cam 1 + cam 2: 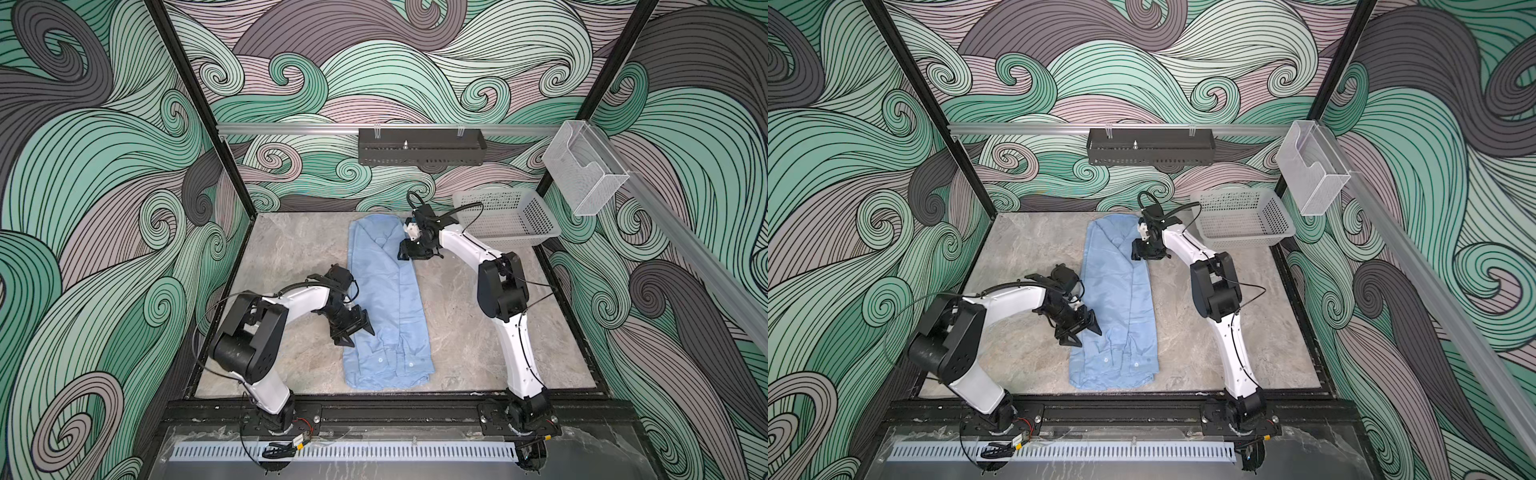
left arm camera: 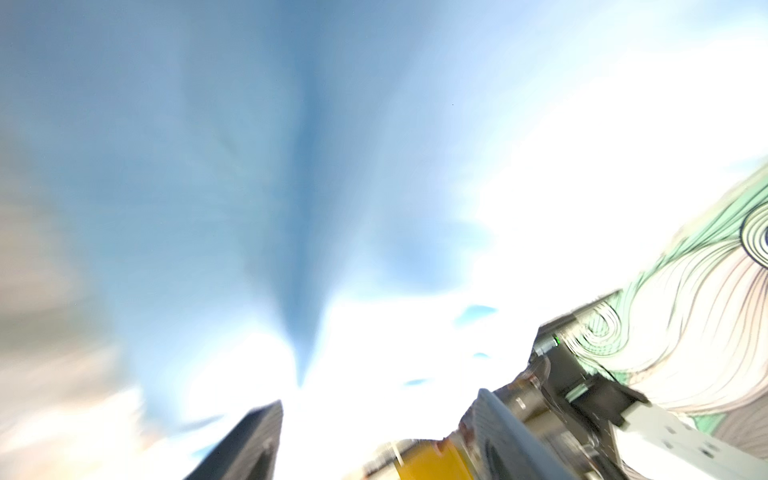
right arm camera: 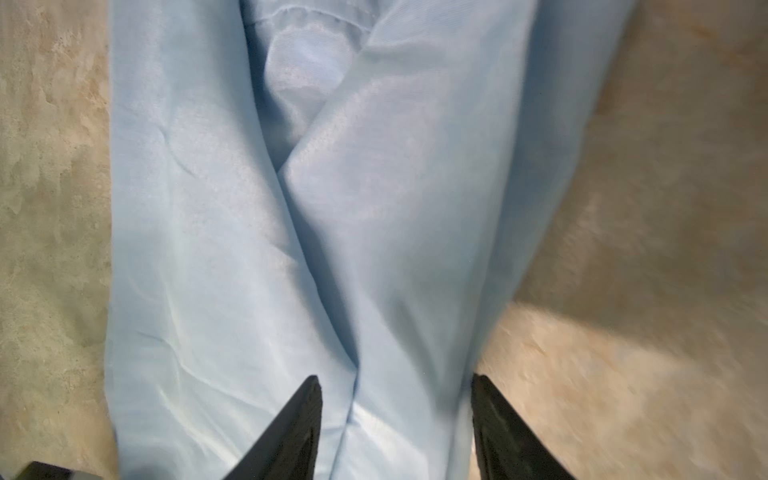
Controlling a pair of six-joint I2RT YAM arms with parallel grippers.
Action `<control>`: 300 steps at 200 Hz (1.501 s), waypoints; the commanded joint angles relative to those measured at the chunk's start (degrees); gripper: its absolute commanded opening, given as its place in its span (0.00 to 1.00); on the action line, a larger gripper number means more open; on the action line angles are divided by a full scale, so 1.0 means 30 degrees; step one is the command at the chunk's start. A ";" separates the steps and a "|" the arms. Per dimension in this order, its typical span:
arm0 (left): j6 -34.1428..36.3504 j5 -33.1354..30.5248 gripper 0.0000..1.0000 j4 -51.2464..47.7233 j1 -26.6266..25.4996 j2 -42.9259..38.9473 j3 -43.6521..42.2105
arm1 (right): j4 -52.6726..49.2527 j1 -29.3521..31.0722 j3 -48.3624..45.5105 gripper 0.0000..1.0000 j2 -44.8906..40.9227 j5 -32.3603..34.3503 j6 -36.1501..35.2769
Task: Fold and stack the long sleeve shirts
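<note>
Shirt: I see the light blue button-up shirt [image 1: 386, 299] lying flat on the marble-look table [image 1: 291, 257], down the middle. It is narrowed to a long strip, collar at the far end, hem and buttoned cuffs at the near end.
Left gripper [image 1: 358, 336]: jaws apart and empty, at the shirt's left edge toward the hem. Its wrist view is blurred; I make out blue cloth, the patterned wall and parts of an arm.
Right gripper [image 3: 395, 378]: jaws apart, straddling the shirt's edge near the collar, clamped on nothing.
Step in hand: I judge the lengthwise folds done and the crosswise fold about to begin.
Next move: each gripper needs to pinch every layer at its edge, then both should carry one end over the other evenly.
Risk: thin cloth may slip, or only the top layer may lift and undo the strip.
Surroundings: perforated plastic basket [image 1: 536, 224] at the far right corner, apart from the shirt; black tray [image 1: 422, 147] and clear holder [image 1: 582, 174] hang on the rails.
Obstructions: none between the grippers and the shirt.
</note>
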 commanded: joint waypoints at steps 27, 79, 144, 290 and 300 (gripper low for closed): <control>0.1538 -0.6210 0.78 -0.4297 0.0524 -0.6424 0.1649 | -0.0520 -0.0176 -0.5793 0.60 -0.8818 0.2047 0.1969; -0.1642 -0.3247 0.76 -0.3163 0.0481 -1.1341 -0.4944 | 0.2631 0.1938 -1.8272 0.59 -1.8002 -0.0256 0.8191; -0.6921 -0.2649 0.78 -0.0735 -0.0988 -1.7771 -1.1116 | 0.5370 0.6668 -2.8190 0.62 -2.5298 0.0244 1.4816; -1.2812 -0.3572 0.77 0.7512 -0.5668 -1.6677 -1.5623 | 1.2117 1.0651 -3.1464 0.68 -2.3331 -0.0044 1.9275; -1.2996 -0.3716 0.75 0.7978 -0.6033 -1.6159 -1.5693 | 1.2666 1.0836 -3.1552 0.68 -2.2884 -0.0106 1.9479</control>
